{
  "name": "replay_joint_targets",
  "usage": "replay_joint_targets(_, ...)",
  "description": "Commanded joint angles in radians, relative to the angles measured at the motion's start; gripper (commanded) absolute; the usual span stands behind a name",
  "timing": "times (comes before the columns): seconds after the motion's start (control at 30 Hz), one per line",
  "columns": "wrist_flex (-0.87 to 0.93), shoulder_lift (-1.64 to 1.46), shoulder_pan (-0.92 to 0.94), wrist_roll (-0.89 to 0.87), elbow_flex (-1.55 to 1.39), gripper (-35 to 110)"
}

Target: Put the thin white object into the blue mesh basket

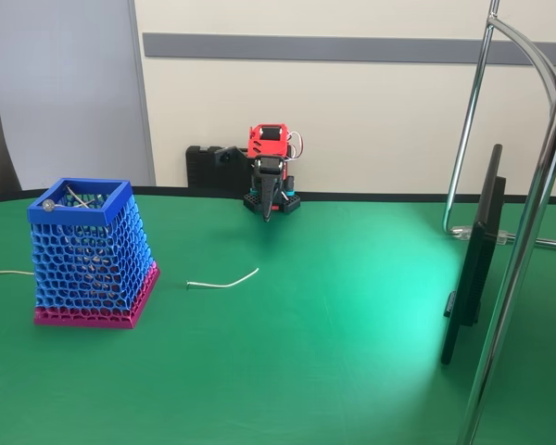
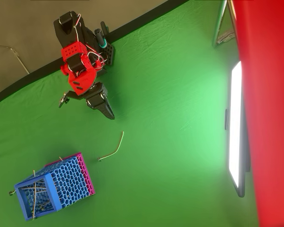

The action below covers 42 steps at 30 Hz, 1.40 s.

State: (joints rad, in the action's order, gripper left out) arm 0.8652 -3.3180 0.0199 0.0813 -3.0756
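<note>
Your gripper was parked near the arm's base at the back of the table, pointing down at the green table, well apart from everything. Fingers looked closed or nearly so in both views w/ nothing held, but they were too small to be sure of any gap.

The thin white object lay flat on the cloth, curved, just beside the blue mesh basket but not touching it; overhead it sat between gripper and basket.

Risks as I judged them:
- The strand was v. thin and flat on the cloth. If you came down w/ jaws not opened wide enough, or off its line, you'd likely pinch cloth or flick it away.
- It's curved and prob. springy, so a grab near one end could let it swing or slip out during the lift. Mid-length looked safer.
- The basket was tall, and the strand about as long as the rim is wide. If you released it level it could bridge the rim and fall outside; tip it end-down.
- Approaching low from the arm's side could knock the basket, which looked light.

Basket contents: thin greyish sticks already inside, crossing at the opening, one w/ a round metal knob resting at the rim corner. These could block or deflect the strand on the drop. Couldn't tell what lay deeper thru the mesh.

A white wire lay on the table on the basket's far side from the strand, by the left edge of the fixed view; not your target.
</note>
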Motion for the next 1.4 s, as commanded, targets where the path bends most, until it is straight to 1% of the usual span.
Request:
replay_joint_targets(0.0,0.0,-0.008,0.011,0.021,-0.008,1)
replay_joint_targets(1.23,0.0,-0.008,0.012,0.015,-0.008,1)
replay_joint_targets(1.37,-0.002,0.031,0.014,0.017,0.011,1)
